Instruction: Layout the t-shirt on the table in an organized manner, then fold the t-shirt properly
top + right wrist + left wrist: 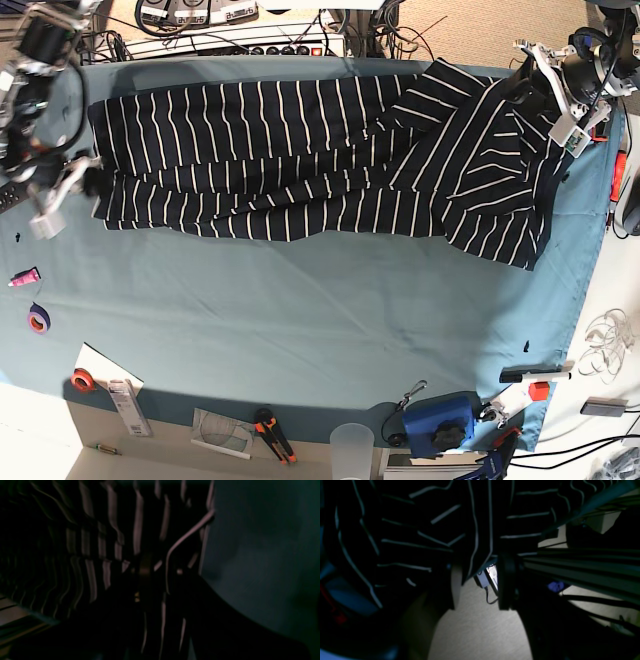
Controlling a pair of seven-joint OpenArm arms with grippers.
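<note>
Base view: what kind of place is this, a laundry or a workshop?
Probably a robotics lab or workshop: a cloth-covered table with a t-shirt, tape rolls, pliers, and cables and power strips behind.

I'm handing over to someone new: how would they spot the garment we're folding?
Find the teal-covered table that fills the base view. Along its far edge lies the t-shirt, stretched sideways between the two arms. It is the only clothing there: dark navy with thin, widely spaced white stripes.
</note>
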